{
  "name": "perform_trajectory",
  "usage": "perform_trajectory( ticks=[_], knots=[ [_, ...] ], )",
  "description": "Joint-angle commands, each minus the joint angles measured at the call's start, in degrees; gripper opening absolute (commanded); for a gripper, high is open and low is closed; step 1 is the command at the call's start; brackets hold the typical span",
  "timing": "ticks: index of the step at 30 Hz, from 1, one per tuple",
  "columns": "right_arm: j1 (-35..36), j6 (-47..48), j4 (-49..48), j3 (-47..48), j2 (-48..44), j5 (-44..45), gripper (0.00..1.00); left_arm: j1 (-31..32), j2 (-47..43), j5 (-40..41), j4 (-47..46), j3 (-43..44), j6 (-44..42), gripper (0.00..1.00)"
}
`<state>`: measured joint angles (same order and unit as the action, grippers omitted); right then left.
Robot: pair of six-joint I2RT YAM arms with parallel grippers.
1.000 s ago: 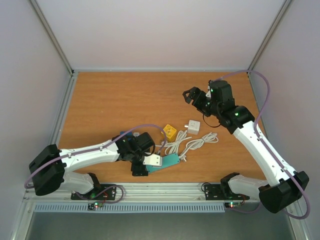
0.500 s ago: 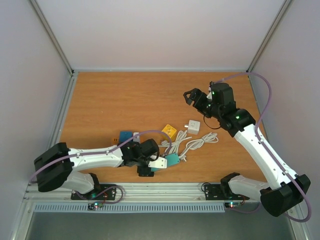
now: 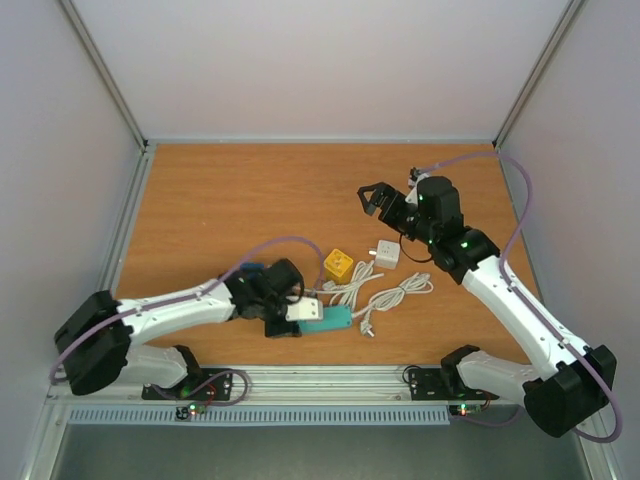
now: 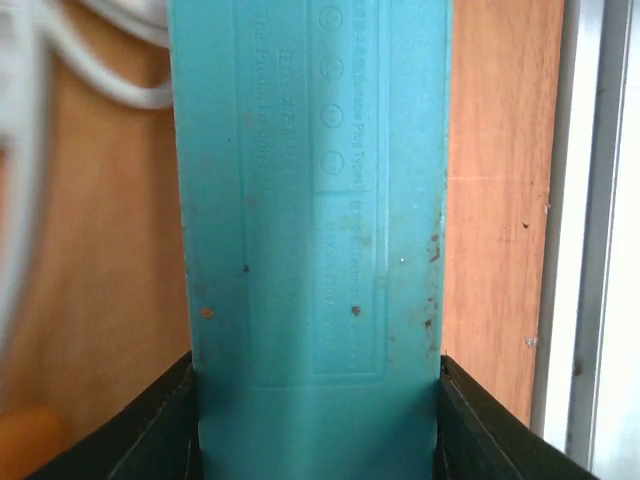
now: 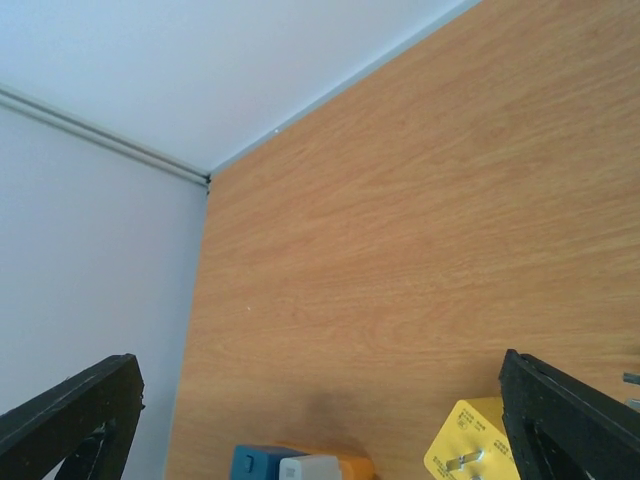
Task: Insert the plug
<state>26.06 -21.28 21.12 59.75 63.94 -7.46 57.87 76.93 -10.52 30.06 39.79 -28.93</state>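
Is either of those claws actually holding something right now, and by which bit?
The left gripper pinches the teal power strip across its long sides, at one end. The right gripper is open and empty.

Table (image 3: 250, 200): wood-grain laminate, smooth, faint sheen. Teal socket strip (image 4: 315, 200): matt moulded plastic, scuffed, dirt-specked. White cable (image 3: 400, 292): smooth plastic sheath. Yellow adapter (image 3: 339, 264): smooth plastic. Front rail (image 3: 330, 378): bare matt metal.

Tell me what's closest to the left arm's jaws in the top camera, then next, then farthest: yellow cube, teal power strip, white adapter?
1. Teal power strip, between the left jaws, near the front edge.
2. Yellow cube, behind and to the right.
3. White adapter, farther right, toward the right arm.
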Motion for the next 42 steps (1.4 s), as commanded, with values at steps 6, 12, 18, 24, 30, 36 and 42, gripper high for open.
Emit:
perform_trajectory(
  ticks=[6,12,18,24,30,36,42],
  knots=[
    [5.2,13.4,-27.8,-17.5,-8.5,-7.1,0.99,-15.0,-9.1,-22.6,19.3,12.1,-10.9,0.01],
    [12.0,24.0,-30.5,-20.5,-9.0,-18.5,0.99,-20.3,-6.4,-25.4,31.5,16.5,-22.7,0.01],
    [20.7,36.3,-23.8,-17.8,-7.9,-18.3,0.99,-23.8,-4.7,-24.0,40.2,22.0,-31.8,0.01],
    [24.5,43.1,-15.9,-15.7,-3.5,-18.8,0.94,-27.4,-2.8,-24.3,48.2,26.0,-38.8,0.01],
    [32.0,48.1,-9.2,-13.2,0.4,-13.7,0.93,-31.0,-2.0,-24.4,51.5,27.2,-42.6,0.01],
    [35.2,49.9,-5.1,-11.1,2.5,-10.9,0.93,-32.4,-1.5,-25.6,52.6,28.3,-44.2,0.01],
    [35.6,50.6,-4.3,-8.7,5.5,-9.3,0.9,-32.4,-1.9,-26.7,52.6,28.7,-44.4,0.01]
  ],
)
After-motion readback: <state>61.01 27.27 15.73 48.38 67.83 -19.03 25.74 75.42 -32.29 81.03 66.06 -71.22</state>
